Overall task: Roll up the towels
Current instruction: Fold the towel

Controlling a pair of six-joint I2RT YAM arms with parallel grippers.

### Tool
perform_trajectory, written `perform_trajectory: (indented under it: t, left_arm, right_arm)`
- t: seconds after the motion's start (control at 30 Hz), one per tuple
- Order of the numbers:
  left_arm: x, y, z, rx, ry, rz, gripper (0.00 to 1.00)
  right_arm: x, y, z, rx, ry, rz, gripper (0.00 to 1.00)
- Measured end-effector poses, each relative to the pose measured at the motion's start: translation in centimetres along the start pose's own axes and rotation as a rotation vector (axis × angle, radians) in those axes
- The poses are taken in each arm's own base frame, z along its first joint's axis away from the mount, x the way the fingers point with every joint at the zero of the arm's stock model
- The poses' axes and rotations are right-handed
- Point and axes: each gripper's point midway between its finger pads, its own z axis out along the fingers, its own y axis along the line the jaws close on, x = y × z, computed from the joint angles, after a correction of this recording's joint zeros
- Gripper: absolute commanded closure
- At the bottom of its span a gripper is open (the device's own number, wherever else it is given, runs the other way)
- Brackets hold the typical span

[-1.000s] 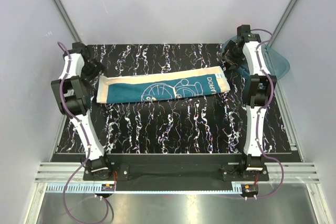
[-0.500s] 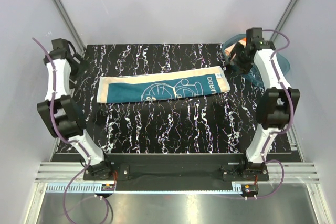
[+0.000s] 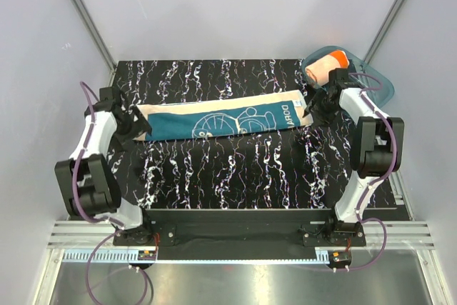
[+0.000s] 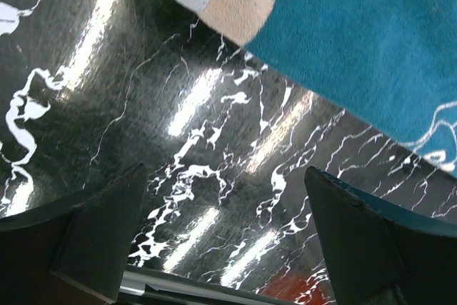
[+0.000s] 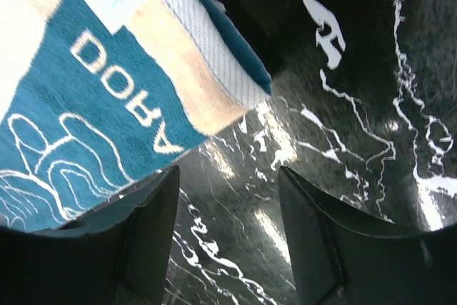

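Black white-veined table (image 3: pixel 235 169); teal towel (image 3: pixel 214 123) flat across far half; translucent tub (image 3: pixel 378 87) at far-right corner.

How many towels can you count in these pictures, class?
2. A teal towel lies flat across the middle of the table. An orange towel sits rolled in the tub at the far right corner. The tub could hide more.

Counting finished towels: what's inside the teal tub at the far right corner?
One rolled orange towel lies in the tub. The right arm covers the tub's near part, so anything lying there is hidden.
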Motion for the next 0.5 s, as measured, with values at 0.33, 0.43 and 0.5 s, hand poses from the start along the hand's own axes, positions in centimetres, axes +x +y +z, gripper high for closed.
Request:
perform_trajectory:
  t: [0.33,0.43,0.5]
  left_arm:
    - [2.2,-0.5,-0.5,0.049,-0.051,0.078,0.01]
    - [2.3,-1.1,-0.5,0.064,-0.056,0.096,0.01]
    - [2.1,-1.4,-0.5,0.074,-0.063,0.100,0.01]
  right_arm:
    - [-1.7,-0.6,2.4,0.006,-0.042,0.032,0.38]
    - [-1.3,-1.5,3.8,0.044,-0.023,0.043,0.38]
    - [-1.0,-1.9,4.5,0.058,-0.011,0.046,0.38]
